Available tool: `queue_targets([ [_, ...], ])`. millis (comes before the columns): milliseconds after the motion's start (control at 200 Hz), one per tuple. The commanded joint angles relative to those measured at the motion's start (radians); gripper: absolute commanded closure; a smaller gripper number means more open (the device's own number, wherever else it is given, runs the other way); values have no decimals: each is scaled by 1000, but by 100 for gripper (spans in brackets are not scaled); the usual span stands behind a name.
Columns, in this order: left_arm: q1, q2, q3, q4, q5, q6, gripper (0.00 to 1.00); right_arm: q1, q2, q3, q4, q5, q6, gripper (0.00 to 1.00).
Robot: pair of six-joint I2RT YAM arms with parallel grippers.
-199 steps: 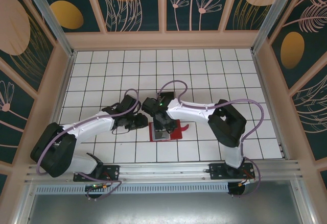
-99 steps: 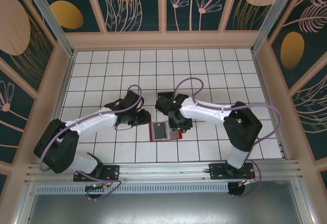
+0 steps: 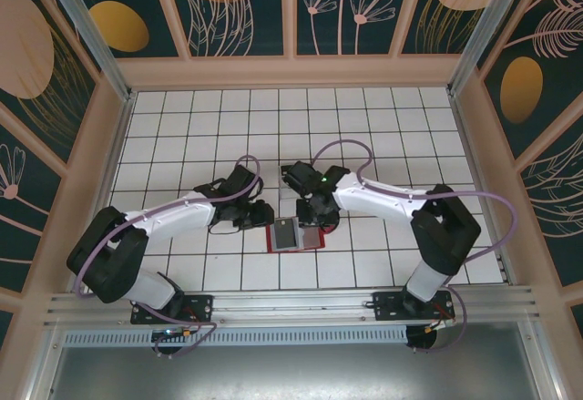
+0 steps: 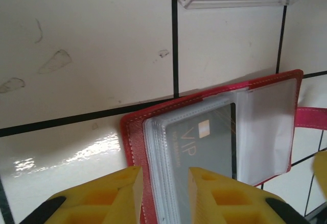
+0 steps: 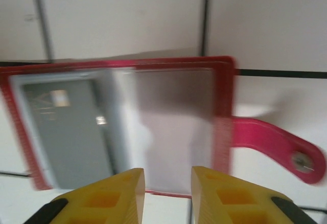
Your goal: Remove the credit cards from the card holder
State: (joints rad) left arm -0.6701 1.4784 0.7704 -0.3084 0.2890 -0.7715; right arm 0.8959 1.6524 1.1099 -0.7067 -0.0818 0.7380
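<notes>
Left wrist: card holder (image 4: 265, 127) open; grey card (image 4: 207, 150) in sleeve.

Overhead view: bright, even, diffuse light from above; sharp throughout. The arms cast only faint, soft shadows on the white tabletop (image 3: 364, 117). Wide-angle distortion splays the enclosure posts (image 3: 86, 26) outward at the corners.

Left wrist view: well lit, with good focus on the card holder (image 4: 134, 132). A streak of glare lies on the glossy tile at lower left. A pale sheen veils the clear sleeve (image 4: 268, 127). The jaws of the left gripper (image 4: 162, 178) are soft, close to the lens.

Right wrist view: heavy blur overall. The card holder edges and snap tab (image 5: 276, 145) are smeared, with a small glint on the snap.
</notes>
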Motion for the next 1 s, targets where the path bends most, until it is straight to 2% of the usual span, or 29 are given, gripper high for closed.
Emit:
queue_targets([
  [0,-8,14,-22,28,44,-16,70,-31,-53,-82,264,-223,-29,71],
  [285,-38,48,-23,41,67,-22,70,-111,-70,-255,505,-412,-65,74],
  [736,-42,108,-29,31,43,-12,71,-136,-9,-299,539,-434,-104,79],
  [996,-41,119,-43,26,32,-8,75,-137,18,-323,578,-458,-104,81],
])
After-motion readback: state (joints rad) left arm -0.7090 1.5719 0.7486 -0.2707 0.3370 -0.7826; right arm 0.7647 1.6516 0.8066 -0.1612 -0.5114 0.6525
